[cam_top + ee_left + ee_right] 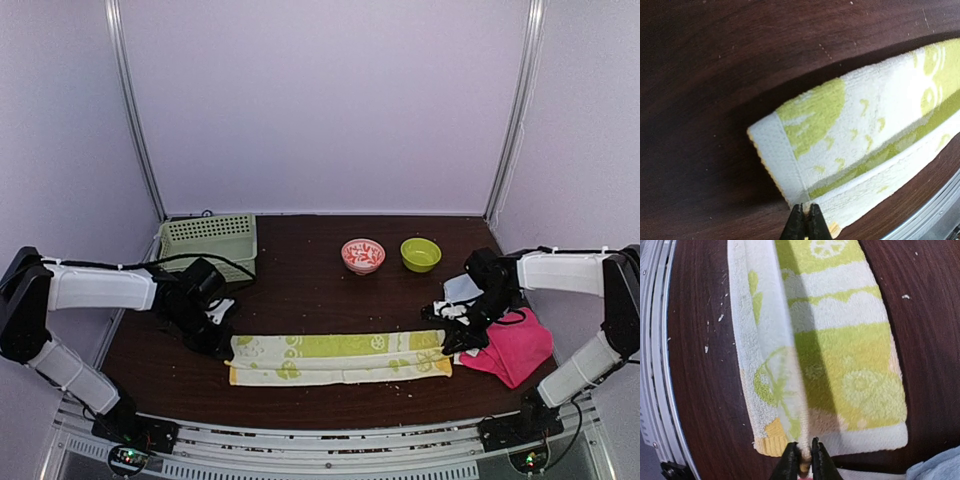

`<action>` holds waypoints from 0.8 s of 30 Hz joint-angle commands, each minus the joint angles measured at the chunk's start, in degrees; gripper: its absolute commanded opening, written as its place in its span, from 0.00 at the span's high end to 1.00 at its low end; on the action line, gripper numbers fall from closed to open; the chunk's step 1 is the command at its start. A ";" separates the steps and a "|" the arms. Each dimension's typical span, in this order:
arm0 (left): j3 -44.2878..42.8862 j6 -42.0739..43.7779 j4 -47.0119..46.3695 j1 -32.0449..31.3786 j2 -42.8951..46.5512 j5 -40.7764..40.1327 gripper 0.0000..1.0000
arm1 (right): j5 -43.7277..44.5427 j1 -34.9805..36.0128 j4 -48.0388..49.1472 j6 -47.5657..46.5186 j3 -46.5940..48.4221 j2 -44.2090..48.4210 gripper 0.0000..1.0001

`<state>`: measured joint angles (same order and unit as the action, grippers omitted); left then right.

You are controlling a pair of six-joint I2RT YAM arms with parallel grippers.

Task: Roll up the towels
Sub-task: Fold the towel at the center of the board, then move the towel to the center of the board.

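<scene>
Yellow towel [340, 358] being folded lengthwise along counter [320, 285] front, one long edge raised, unrolled. Left hand [805, 212] clenched at left hem. Right hand [802, 449] at right hem, jaws barely apart, grip cannot tell. Risk: weak pinch lets fold spring open, roll starts crooked; pink towel [515, 345] close, may snag.

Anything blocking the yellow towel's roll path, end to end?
Nothing visible lies on the yellow towel. The left hand pinches its left end; the right hand is at its right end. The red bowl, green bowl and basket sit well behind; the pink towel lies just past its right end.
</scene>
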<state>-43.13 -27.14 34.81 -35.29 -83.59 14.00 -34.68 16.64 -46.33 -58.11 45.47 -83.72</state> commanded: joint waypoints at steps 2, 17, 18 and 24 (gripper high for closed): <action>0.84 -1.35 7.23 -1.32 6.26 0.48 0.88 | 3.27 1.08 -10.94 -4.50 -1.97 6.40 0.77; -13.70 2.83 2.22 -1.33 -3.95 -4.31 0.89 | 4.25 1.21 2.36 14.39 6.53 2.39 0.76; -13.85 2.87 0.95 -1.36 -4.87 -4.58 0.94 | 4.75 1.25 2.55 15.34 7.33 0.45 0.77; -12.56 1.13 -3.36 -1.32 -10.42 -7.31 1.00 | 5.85 1.36 6.23 19.12 8.11 -6.24 0.80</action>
<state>-55.31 -25.43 36.10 -36.40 -91.66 9.96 -30.35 17.47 -43.18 -43.24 52.47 -87.50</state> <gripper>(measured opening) 0.003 0.202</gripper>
